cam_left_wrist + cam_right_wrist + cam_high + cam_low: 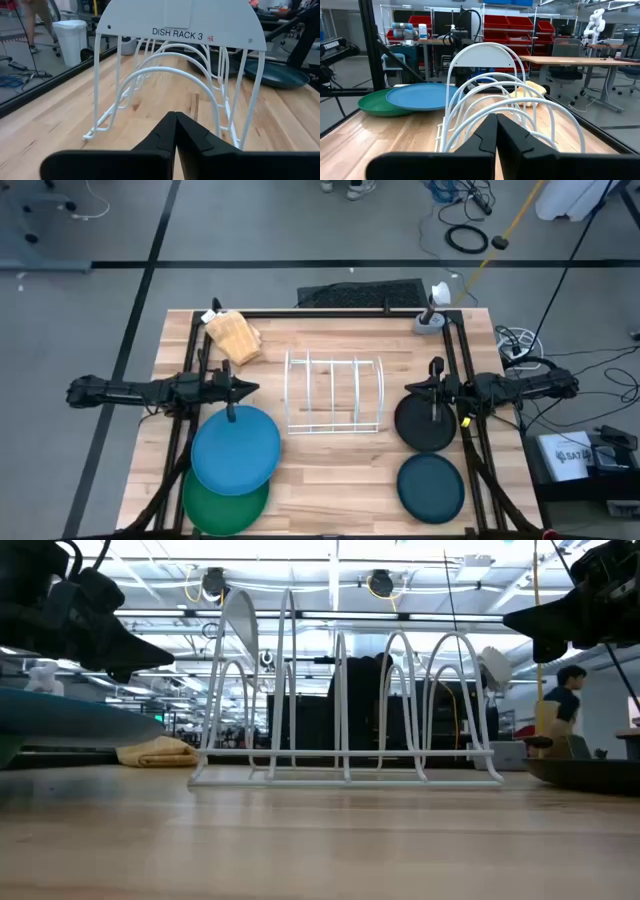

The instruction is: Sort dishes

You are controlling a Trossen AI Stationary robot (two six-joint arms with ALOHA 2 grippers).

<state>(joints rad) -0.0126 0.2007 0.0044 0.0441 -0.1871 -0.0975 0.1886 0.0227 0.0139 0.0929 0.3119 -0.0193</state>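
Note:
The large light blue plate lies on the far part of the large green plate at the near left; both also show in the right wrist view. The smaller black plate lies flat on the table to the right of the white rack. The smaller dark teal plate lies flat nearer the front edge. My left gripper is shut and empty, above the blue plate's far edge. My right gripper is shut and empty, above the black plate's far edge.
The white wire rack stands mid-table between the two grippers, with no plate in it. A folded tan cloth lies at the far left. A black frame runs round the table's far and side edges. A small grey stand is at the far right.

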